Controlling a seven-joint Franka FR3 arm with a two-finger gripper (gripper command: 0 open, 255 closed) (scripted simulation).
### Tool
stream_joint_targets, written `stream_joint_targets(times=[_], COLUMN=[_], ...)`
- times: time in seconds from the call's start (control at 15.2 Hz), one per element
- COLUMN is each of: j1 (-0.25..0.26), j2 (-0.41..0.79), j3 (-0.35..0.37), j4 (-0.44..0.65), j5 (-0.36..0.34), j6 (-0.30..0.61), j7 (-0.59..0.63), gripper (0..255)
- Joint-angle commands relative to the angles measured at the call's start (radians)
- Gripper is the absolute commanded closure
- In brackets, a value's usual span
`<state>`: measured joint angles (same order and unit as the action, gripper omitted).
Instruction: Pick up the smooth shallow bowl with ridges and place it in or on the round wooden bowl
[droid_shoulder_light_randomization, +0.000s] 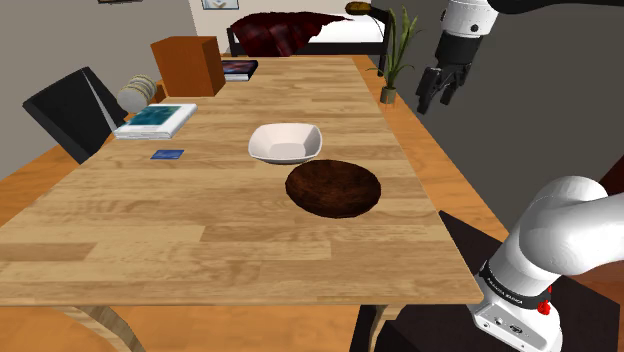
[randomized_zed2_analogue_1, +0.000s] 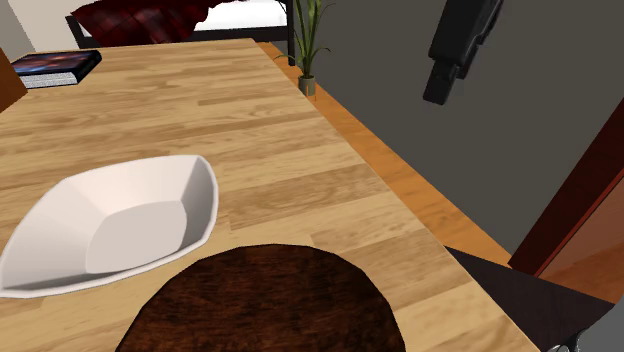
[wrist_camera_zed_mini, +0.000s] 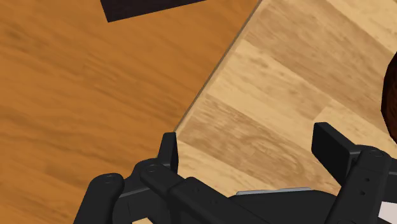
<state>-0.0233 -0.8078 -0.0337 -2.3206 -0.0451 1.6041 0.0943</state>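
Two jaws stand apart in wrist view, white bowl (droid_shoulder_light_randomization: 286, 143) in shoulder view

Wooden table (droid_shoulder_light_randomization: 200, 220): brown box (droid_shoulder_light_randomization: 187, 64) at far end, shoulder view's left, dark book (droid_shoulder_light_randomization: 240, 69) adj.; teal-covered book (droid_shoulder_light_randomization: 155, 120) & blue card (droid_shoulder_light_randomization: 167, 154) nearer. Potted plant (droid_shoulder_light_randomization: 395, 55) on floor, far right.

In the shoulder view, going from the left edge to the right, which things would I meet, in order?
Black chair → brown box → white bowl → dark brown bowl → potted plant → gripper.
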Motion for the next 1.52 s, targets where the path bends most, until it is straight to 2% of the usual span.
stream_joint_targets(times=[0.0,0.4,0.79,1.12,1.45], j1=[0.000,-0.012,-0.035,-0.058,-0.069], j2=[0.000,0.145,0.335,0.518,0.718], j3=[0.000,0.119,0.227,0.303,0.358], j4=[0.000,0.026,0.116,0.236,0.397], j5=[0.000,0.063,0.082,0.055,-0.012], j6=[0.000,0.129,0.241,0.308,0.341], j7=[0.000,0.224,0.443,0.630,0.820], gripper=[0,0,0,0,0])
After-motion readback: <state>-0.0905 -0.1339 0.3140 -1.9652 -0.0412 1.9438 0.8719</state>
